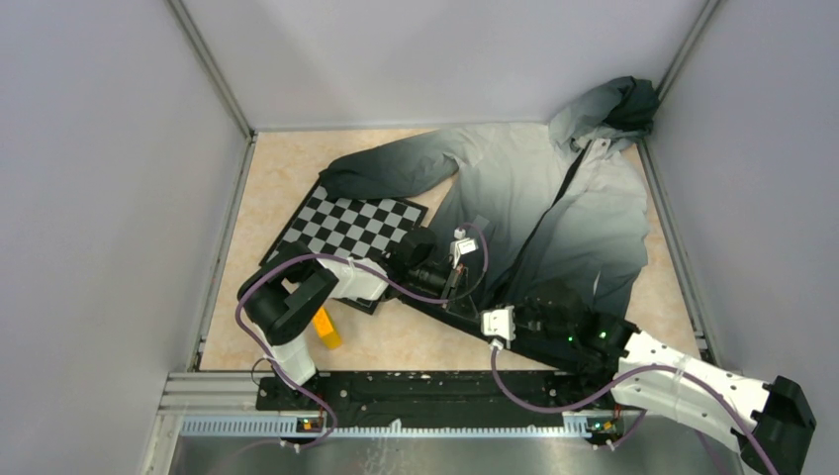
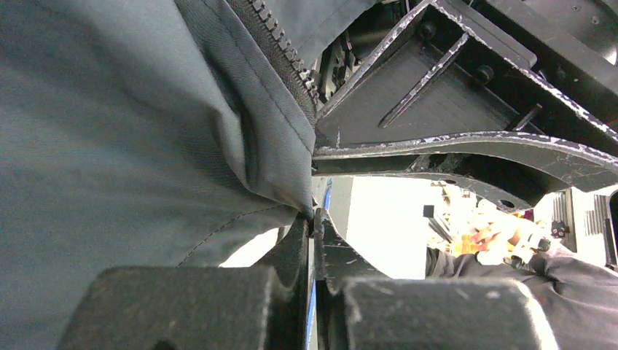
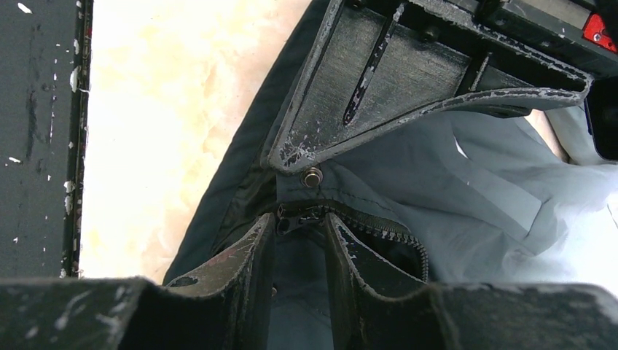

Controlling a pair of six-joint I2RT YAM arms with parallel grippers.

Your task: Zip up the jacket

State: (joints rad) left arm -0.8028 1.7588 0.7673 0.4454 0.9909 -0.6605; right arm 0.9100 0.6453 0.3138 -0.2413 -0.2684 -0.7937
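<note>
The jacket (image 1: 554, 208) lies spread on the table, hood at the far right and black hem toward the arms. My left gripper (image 1: 453, 289) is shut on a corner of the hem fabric (image 2: 310, 208), right beside the zipper teeth (image 2: 280, 44). My right gripper (image 1: 477, 315) sits at the hem close to the left one. In the right wrist view its tips (image 3: 300, 219) close on the dark zipper slider (image 3: 291, 219) at the bottom of the zipper. A metal snap (image 3: 312, 176) sits just above it. Zipper teeth (image 3: 386, 227) curve away to the right.
A black-and-white checkerboard (image 1: 356, 228) lies left of the jacket, partly under the left arm. A small yellow object (image 1: 326, 329) lies near the left arm's base. Grey walls enclose the table on three sides. A black rail (image 1: 396, 391) runs along the near edge.
</note>
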